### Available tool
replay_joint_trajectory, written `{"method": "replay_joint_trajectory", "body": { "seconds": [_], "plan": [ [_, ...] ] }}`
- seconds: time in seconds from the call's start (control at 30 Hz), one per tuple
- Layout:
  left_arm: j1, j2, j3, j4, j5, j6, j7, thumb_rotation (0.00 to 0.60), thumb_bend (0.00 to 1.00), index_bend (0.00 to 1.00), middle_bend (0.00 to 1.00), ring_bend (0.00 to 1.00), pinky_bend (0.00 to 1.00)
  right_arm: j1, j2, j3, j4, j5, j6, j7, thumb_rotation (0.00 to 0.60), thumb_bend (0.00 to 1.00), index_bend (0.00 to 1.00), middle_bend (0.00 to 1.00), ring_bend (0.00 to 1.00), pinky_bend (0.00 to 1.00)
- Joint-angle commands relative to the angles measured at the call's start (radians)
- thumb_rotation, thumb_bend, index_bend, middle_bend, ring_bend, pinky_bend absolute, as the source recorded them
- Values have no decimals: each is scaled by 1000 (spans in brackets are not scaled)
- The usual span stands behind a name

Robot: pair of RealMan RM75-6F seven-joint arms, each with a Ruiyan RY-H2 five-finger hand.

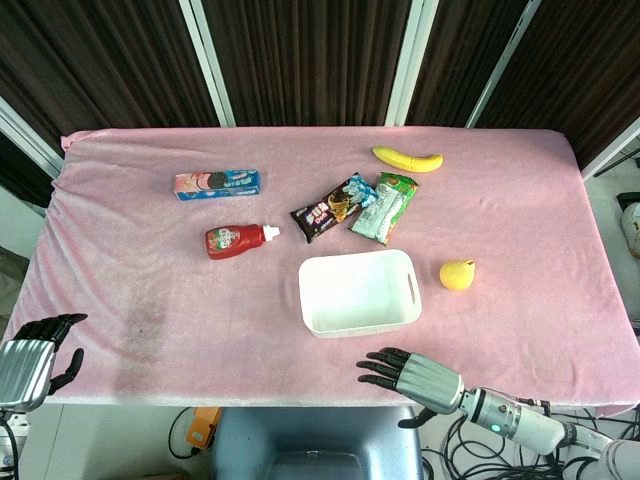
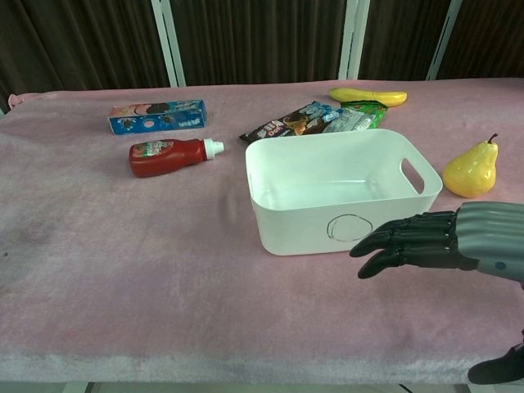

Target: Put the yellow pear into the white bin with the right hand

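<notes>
Hovering near the table's front edge, your right hand [image 1: 415, 377] held nothing, fingers stretched out and slightly apart. The yellow pear [image 1: 458, 274] lay on the pink cloth, beyond it, just right of the white bin [image 1: 360, 293].

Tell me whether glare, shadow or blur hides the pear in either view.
Head view: even light, yellow pear sharp, only a soft shadow under it. Chest view: pear crisp with a mild highlight; right hand in front is sharp too, not covering it.

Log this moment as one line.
right hand: open, near white plastic bin | yellow pear: on table, untouched | left hand: idle
</notes>
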Motion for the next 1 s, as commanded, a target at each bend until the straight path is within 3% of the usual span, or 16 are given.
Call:
{"method": "replay_joint_trajectory", "body": {
  "seconds": [0.03, 0.33, 0.63, 0.83, 1.0],
  "plan": [
    [-1, 0, 0, 0, 0, -1, 1, 600, 449, 277, 328, 306, 344, 0, -1, -1, 0, 0, 0, 1, 600, 262, 296, 202, 138, 298],
    [0, 1, 0, 1, 0, 1, -3, 600, 448, 277, 327, 307, 344, -1, -6, -4, 6, 0, 2, 1, 600, 262, 296, 202, 138, 298],
    [0, 2, 0, 1, -4, -2, -5, 600, 447, 277, 327, 307, 344, -64, 63, 21, -40, 123, -15, -84, 600, 262, 295, 202, 138, 298],
    [0, 1, -1, -1, -5, -2, 0, 600, 448, 277, 328, 306, 344, -125, 114, 90, -109, 273, -19, -200, 600, 262, 299, 202, 138, 300],
    [0, 1, -1, -2, -7, -4, 3, 600, 448, 277, 328, 307, 344, -144, 98, 187, -80, 392, -7, -203, 600, 262, 300, 202, 138, 300]
  ]
}}
